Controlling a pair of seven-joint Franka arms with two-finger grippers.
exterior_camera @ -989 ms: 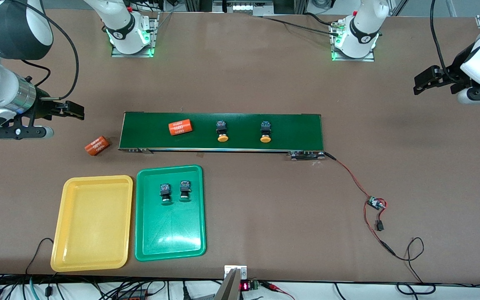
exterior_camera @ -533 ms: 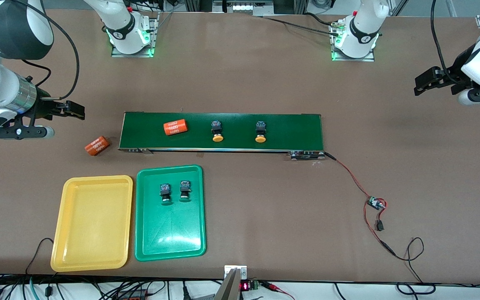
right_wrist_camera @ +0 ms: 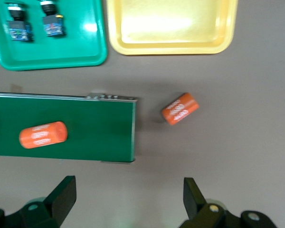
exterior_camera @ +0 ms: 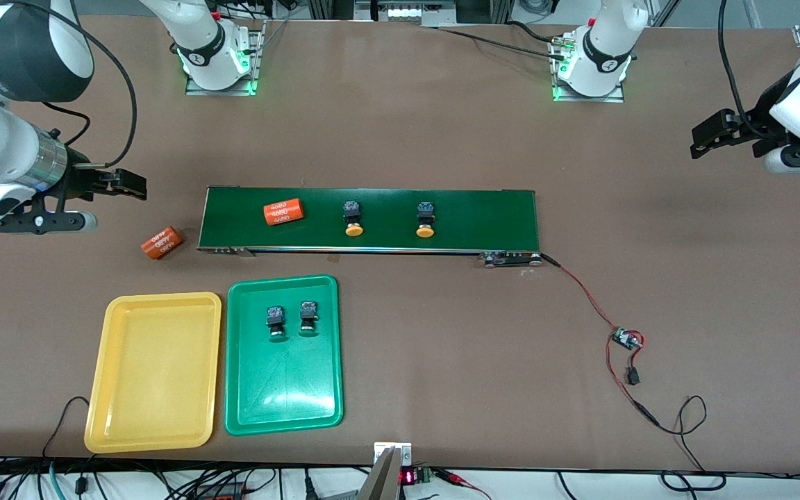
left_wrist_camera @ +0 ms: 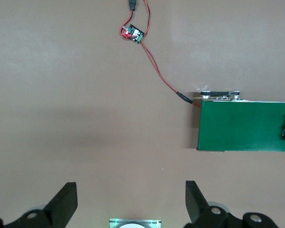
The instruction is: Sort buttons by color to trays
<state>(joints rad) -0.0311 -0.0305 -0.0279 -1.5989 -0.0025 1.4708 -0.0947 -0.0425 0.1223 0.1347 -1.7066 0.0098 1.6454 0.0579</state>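
Two buttons with yellow-orange caps (exterior_camera: 353, 219) (exterior_camera: 426, 219) ride on the dark-green conveyor belt (exterior_camera: 490, 219). Two more buttons (exterior_camera: 275, 322) (exterior_camera: 309, 317) lie side by side in the green tray (exterior_camera: 282, 417), also seen in the right wrist view (right_wrist_camera: 18, 28) (right_wrist_camera: 52, 23). Beside it the yellow tray (exterior_camera: 153, 375) holds nothing. My right gripper (exterior_camera: 132, 186) (right_wrist_camera: 129, 183) hangs open over bare table off the belt's end at the right arm's side. My left gripper (exterior_camera: 702, 139) (left_wrist_camera: 130, 187) hangs open over bare table past the belt's end (left_wrist_camera: 242, 126) at the left arm's side.
One orange "4680" cylinder (exterior_camera: 282, 211) lies on the belt, another (exterior_camera: 162, 242) on the table just off the belt's end near my right gripper. A red-black wire runs from the belt to a small circuit board (exterior_camera: 626, 339). Cables hang at the table's front edge.
The cylinder and both yellow-capped buttons have travelled along the belt toward the right arm's end. My right gripper has shifted slightly toward the belt. The left arm barely moved.
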